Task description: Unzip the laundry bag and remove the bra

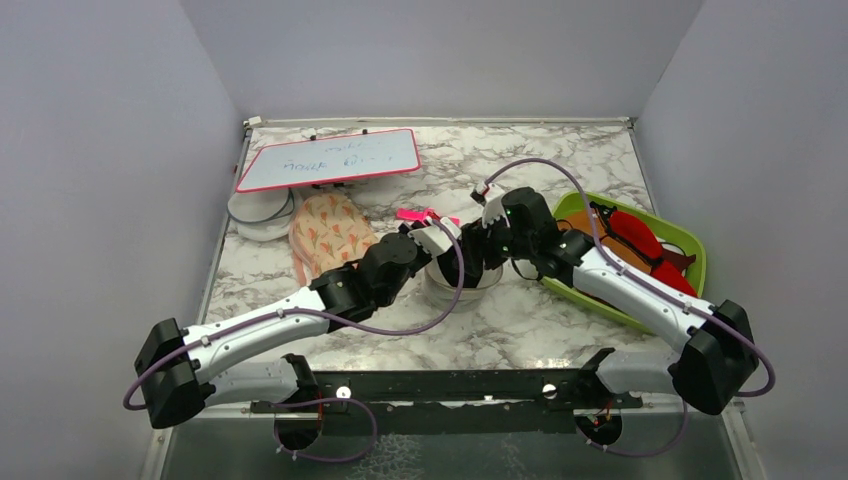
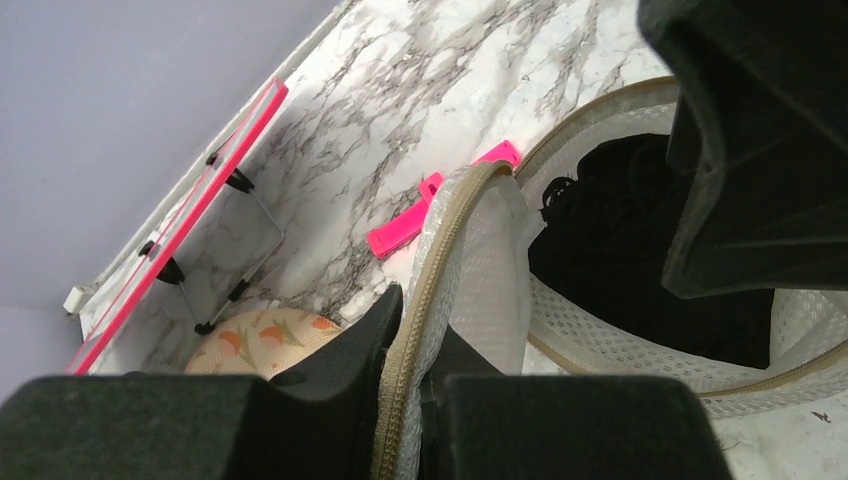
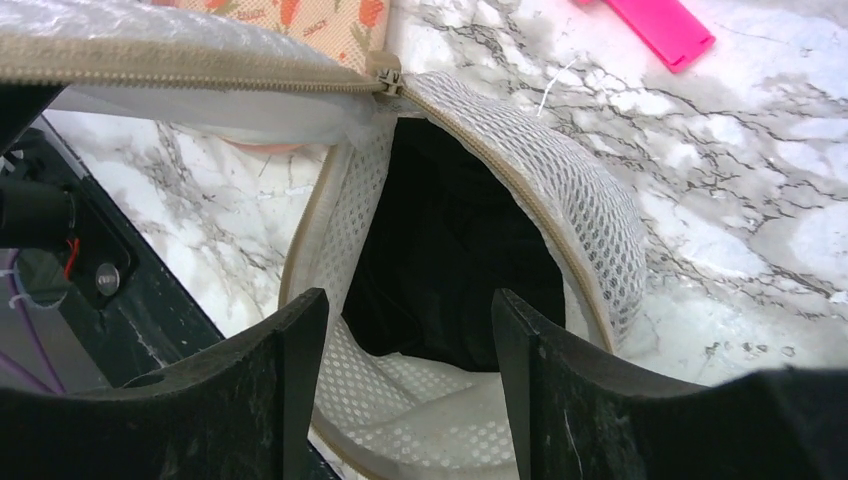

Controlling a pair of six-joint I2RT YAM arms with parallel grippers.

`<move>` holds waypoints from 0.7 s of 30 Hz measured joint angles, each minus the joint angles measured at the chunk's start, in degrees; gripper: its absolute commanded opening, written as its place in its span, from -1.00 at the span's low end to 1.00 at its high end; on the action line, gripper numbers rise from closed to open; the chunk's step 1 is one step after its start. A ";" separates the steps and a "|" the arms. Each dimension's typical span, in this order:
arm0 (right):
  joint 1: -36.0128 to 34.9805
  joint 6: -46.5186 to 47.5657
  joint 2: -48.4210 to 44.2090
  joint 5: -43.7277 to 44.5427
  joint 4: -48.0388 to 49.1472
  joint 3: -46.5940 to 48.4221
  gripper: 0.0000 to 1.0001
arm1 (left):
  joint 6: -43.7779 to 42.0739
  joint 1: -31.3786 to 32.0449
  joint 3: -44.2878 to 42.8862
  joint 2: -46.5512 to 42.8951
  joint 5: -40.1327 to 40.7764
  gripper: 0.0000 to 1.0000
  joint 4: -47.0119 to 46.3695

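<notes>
- Top external view: two robot arms are converging on a small, round white mesh laundry bag with a beige zip rim (image 1: 462, 290), which is sitting mid-way across the grey-veined marble table (image 1: 560, 330). The left gripper (image 1: 447, 250) and right gripper (image 1: 484, 252) are crowding it so closely that their jaws cannot be read here. A peach floral fabric pouch (image 1: 330, 235) is lying to its left.
- Left wrist view: the left gripper (image 2: 418, 340) is pinching the zippered edge of the bag's raised half, standing that flap on edge. Beyond it, a black bra (image 2: 620, 250) is lying bunched in the open lower half, soft and crumpled, with no clear long axis.
- Right wrist view: the right gripper (image 3: 405, 320) is hanging with jaws spread wide, directly over the bag's mouth. The dark fabric of the bra (image 3: 450, 240) is lying straight below, between the fingers, deep in the honeycomb-mesh bowl. The right arm looks the nearer; a straight descent and pinch looks the likely next move.
</notes>
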State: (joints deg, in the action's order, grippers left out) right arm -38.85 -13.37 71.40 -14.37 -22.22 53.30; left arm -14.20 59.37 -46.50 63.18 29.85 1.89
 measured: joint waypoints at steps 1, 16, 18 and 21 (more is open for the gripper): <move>-0.11 -0.55 0.81 -0.22 0.46 0.00 0.19 | 0.20 0.00 0.00 0.09 0.00 -1.00 0.07; -0.20 0.20 0.33 -0.57 0.74 0.04 0.27 | 35.17 -5.35 -10.27 2.45 -7.65 -1.00 22.32; -0.20 0.70 -0.33 -0.85 0.13 0.24 0.26 | 41.64 -7.17 -8.11 -0.70 -10.16 -1.00 23.67; -0.20 1.49 -0.68 -2.19 -0.55 0.48 0.25 | 50.25 -10.54 -4.35 -6.88 -13.84 -1.00 25.14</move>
State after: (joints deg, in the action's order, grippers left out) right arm -39.05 -11.88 70.72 -16.56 -22.76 53.78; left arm 36.05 48.84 -50.85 56.29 16.01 27.03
